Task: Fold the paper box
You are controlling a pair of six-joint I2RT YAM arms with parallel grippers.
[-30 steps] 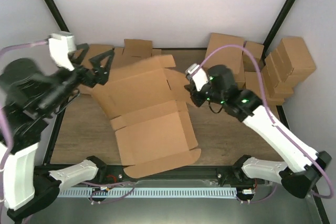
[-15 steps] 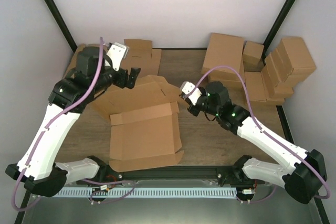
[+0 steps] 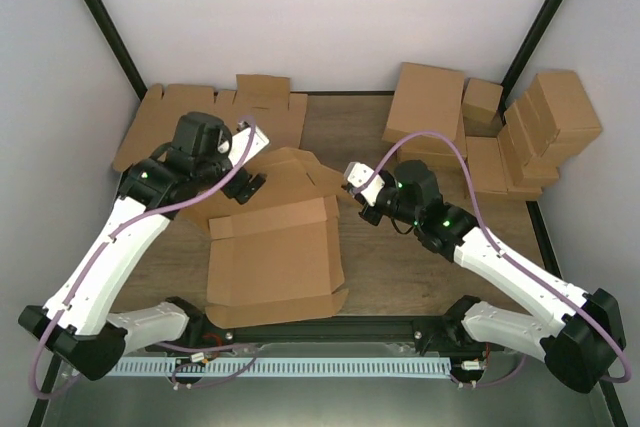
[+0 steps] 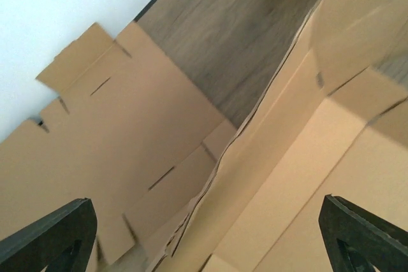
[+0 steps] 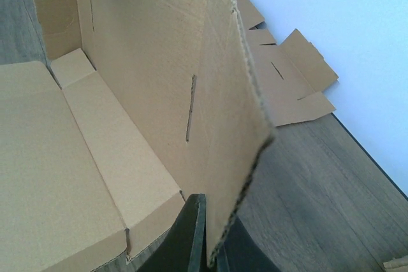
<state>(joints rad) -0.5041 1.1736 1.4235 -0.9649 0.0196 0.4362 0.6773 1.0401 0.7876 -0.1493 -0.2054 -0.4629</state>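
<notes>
The paper box is a brown die-cut blank lying open at the table's middle, with its far panel tilted up. My right gripper is shut on the edge of the box's far right flap; in the right wrist view both fingers pinch the upright cardboard flap. My left gripper hovers over the box's far left part. In the left wrist view its fingers stand wide apart with nothing between them, above the box's panel.
Flat blanks lie stacked at the back left and also show in the left wrist view. Closed brown boxes are piled at the back right, with more along the right wall. Black frame posts stand at the corners.
My left arm has swung down from high on the left to just over the box's far left part. The box has settled lower and flatter, with my right gripper still holding its flap.
</notes>
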